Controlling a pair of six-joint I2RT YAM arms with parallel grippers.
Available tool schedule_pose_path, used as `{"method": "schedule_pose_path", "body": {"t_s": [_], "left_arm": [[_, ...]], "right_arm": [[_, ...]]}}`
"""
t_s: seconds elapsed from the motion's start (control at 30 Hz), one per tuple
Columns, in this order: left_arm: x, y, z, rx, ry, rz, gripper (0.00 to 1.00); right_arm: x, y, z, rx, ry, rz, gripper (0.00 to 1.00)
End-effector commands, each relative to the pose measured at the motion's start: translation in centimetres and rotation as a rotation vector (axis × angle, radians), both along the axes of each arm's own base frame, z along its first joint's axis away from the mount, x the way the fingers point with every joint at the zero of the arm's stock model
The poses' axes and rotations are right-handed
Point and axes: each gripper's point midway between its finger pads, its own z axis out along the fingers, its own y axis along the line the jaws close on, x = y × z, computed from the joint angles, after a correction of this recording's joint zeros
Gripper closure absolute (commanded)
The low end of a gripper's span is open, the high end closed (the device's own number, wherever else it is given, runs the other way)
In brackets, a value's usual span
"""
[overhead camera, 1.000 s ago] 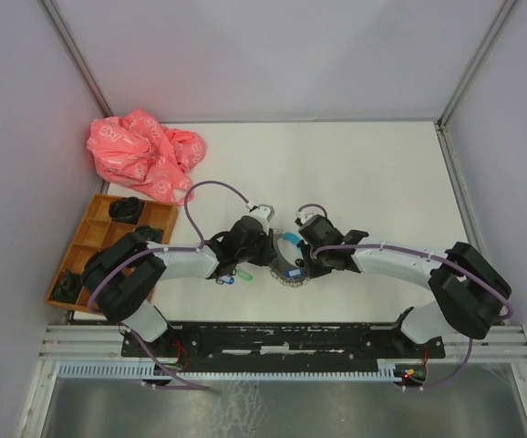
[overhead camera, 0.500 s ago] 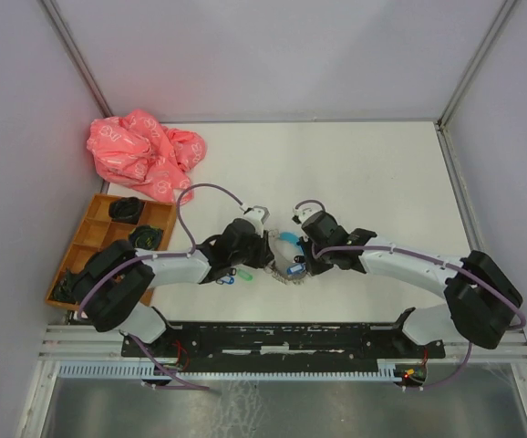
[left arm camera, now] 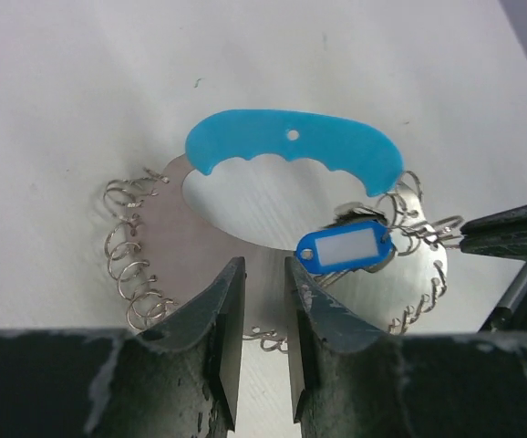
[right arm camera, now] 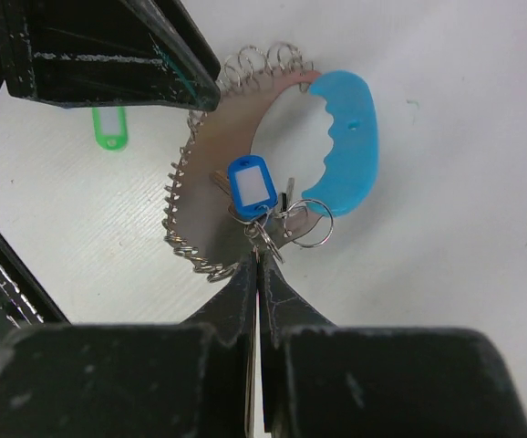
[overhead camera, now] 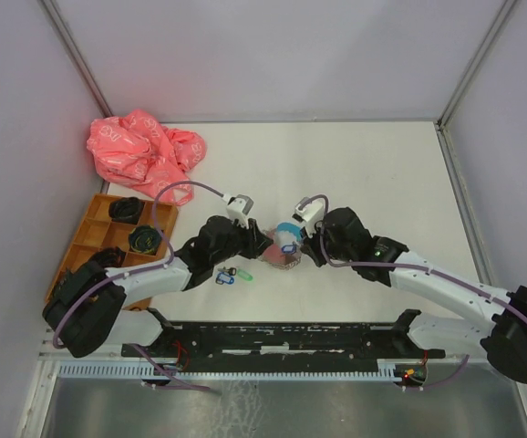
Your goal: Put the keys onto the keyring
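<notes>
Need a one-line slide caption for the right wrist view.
Right gripper shut on a small ring beside the blue-tagged key on the keyring.

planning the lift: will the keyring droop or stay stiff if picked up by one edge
The keyring looks like a flat metal plate with a blue plastic grip, so probably stiff, not floppy. Its small split rings and the blue-tagged key hang loose, so they would likely swing. The shiny metal may slip between jaws.
</notes>
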Motion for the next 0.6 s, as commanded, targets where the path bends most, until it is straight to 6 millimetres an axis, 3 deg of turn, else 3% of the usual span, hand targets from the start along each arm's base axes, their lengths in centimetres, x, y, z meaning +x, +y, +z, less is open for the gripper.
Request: {"method": "schedule_pose_path", "body": {"t_s": [0.0,0.27,0.57], "left_arm": [[-0.2,-1.1,4.6,-0.112,-0.153,-0.080,0.69],[-2.0,-1.0,8.7,-0.162,-0.318,-0.183,0.67],[-3.6,-1.8,8.4,-0.151,-0.407,-0.324,0.53]], "right_arm": [[1.2,2.0,4.7,0.115,-0.230,0.129,0.99],[0.7,2.8,7.1,0.148,-0.340,0.268,0.99],[0.3,4.2,6.4,0.175,-0.338,0.370,0.99]]}}
